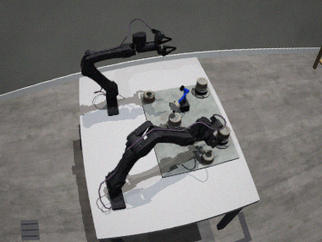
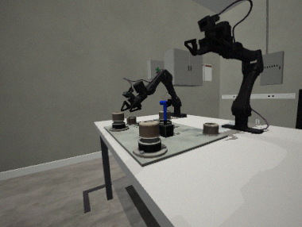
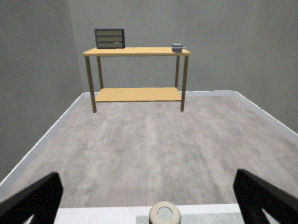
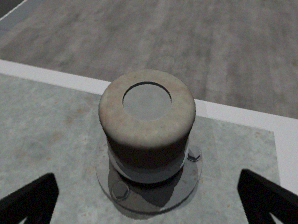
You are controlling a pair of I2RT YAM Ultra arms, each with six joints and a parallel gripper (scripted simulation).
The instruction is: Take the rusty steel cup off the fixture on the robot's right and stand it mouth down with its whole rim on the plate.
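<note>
Your right end effector (image 1: 213, 141) (image 2: 131, 107) (image 4: 148, 179) is wide open above the rusty steel cup (image 1: 224, 132) (image 2: 118, 116) (image 4: 147, 135), seemingly lined up for a grasp. The cup sits mouth down over its bolted fixture (image 2: 118, 128) (image 4: 102, 176), so you probably needn't flip it; lift clear before moving sideways. Your left end effector (image 1: 167, 45) (image 2: 191, 47) (image 3: 148, 179) is open, well apart. The plate (image 1: 201, 110) (image 2: 191, 144) (image 4: 60, 130) lies flat on the white desk (image 1: 110, 148) (image 2: 222, 178) (image 3: 100, 217) (image 4: 65, 72); its mottling may be wear. Grey floor (image 1: 280, 127) (image 2: 48, 190) (image 3: 150, 150) (image 4: 200, 50) surrounds it.
</note>
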